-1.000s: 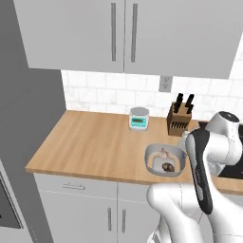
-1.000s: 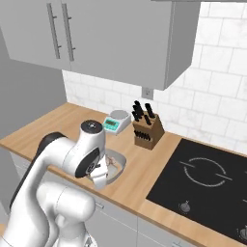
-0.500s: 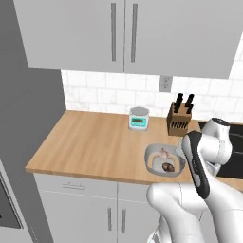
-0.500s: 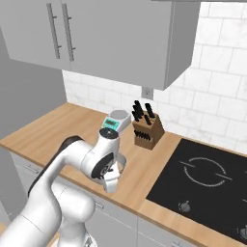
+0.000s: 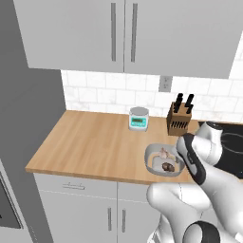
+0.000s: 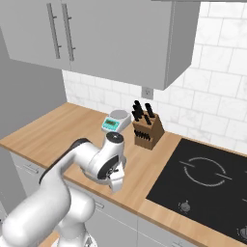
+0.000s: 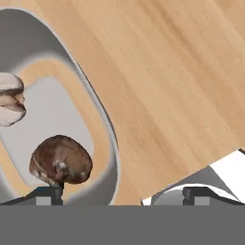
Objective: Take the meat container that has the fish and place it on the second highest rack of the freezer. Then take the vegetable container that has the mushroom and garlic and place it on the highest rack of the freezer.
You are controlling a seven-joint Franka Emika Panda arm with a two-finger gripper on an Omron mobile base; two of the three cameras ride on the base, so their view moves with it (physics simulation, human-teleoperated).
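the vegetable container (image 5: 155, 152) is a shallow pale grey tray with a rounded rim, sitting at the front edge of the wooden worktop (image 5: 90, 142), toward its right end. inside it lie the mushroom (image 5: 167, 166), a small dark brown lump on the front side, and the garlic (image 5: 163, 153), a pale whitish-pink bulb just behind it. the left base view shows the tray whole, with the scale (image 5: 138, 118) and knife block (image 5: 179, 121) back by the tiled wall; the right base view hides the tray behind the arm but shows the black cooktop (image 6: 202, 178). the hand view shows the mushroom (image 7: 61, 160) close up, glossy and mottled, just above one fingertip (image 7: 45, 194). the gripper (image 7: 122, 197) has its fingers wide apart, one inside the tray's rim (image 7: 106, 143), the other outside it, holding nothing.
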